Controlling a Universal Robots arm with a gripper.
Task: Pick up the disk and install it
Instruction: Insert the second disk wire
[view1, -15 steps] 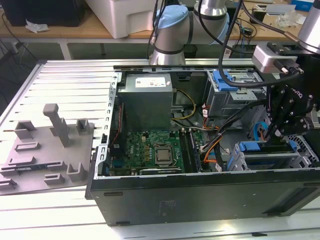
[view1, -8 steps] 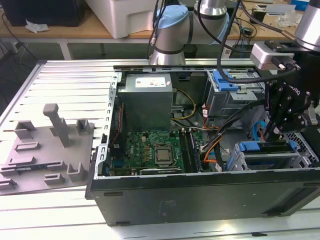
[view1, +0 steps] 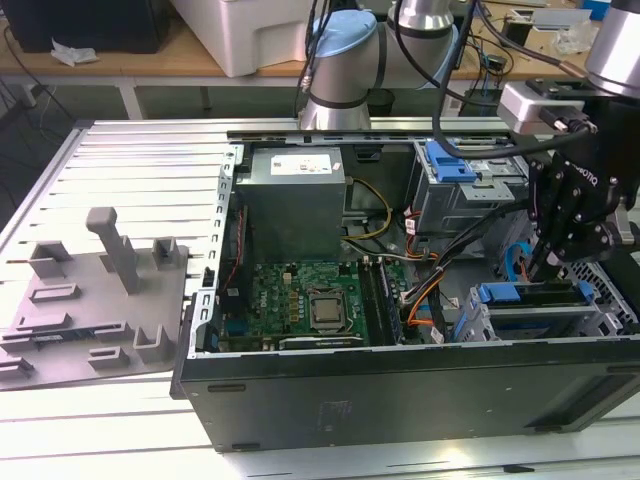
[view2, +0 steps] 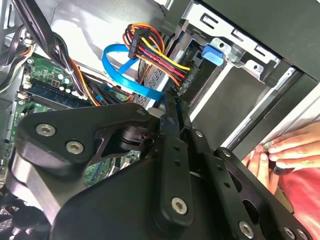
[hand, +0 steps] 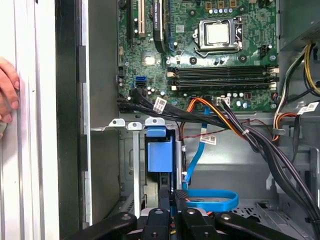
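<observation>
Grey slatted bench (view1: 130, 165) carries the open computer case (view1: 400, 400); fingers (hand: 176, 196) seem closed on the disk (hand: 159, 156), seating it in the drive cage (view1: 590, 310).

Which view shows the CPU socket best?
The first wrist view: the CPU socket is seen face-on, unobstructed, on the motherboard. The exterior view shows it smaller and at an angle, mid-board inside the case. In the second wrist view the claw body covers much of the board, and I cannot make out the socket.
</observation>
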